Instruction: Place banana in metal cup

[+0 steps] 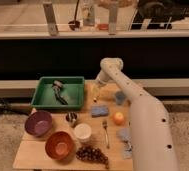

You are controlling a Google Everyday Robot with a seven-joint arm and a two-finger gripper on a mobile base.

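**Gripper down at the banana, cup yet to be reached**

The white arm reaches over the wooden table. Its gripper hangs low at the back edge, just right of the green plastic tray. A small pale-yellow curved banana shows at the gripper's tip. Whether the tool is wide, narrow or gripping the fruit, I cannot tell.

I judge this to be the pick-up step. The small shiny silver metal cup stands apart from the banana, nearer the front, between the purple bowl and the blue sponge, with the white round cup just beside it.

The next move calls for a sure hold, a lift, then a carry forward and left to the cup's narrow mouth.

No brand, label or writing can be read.
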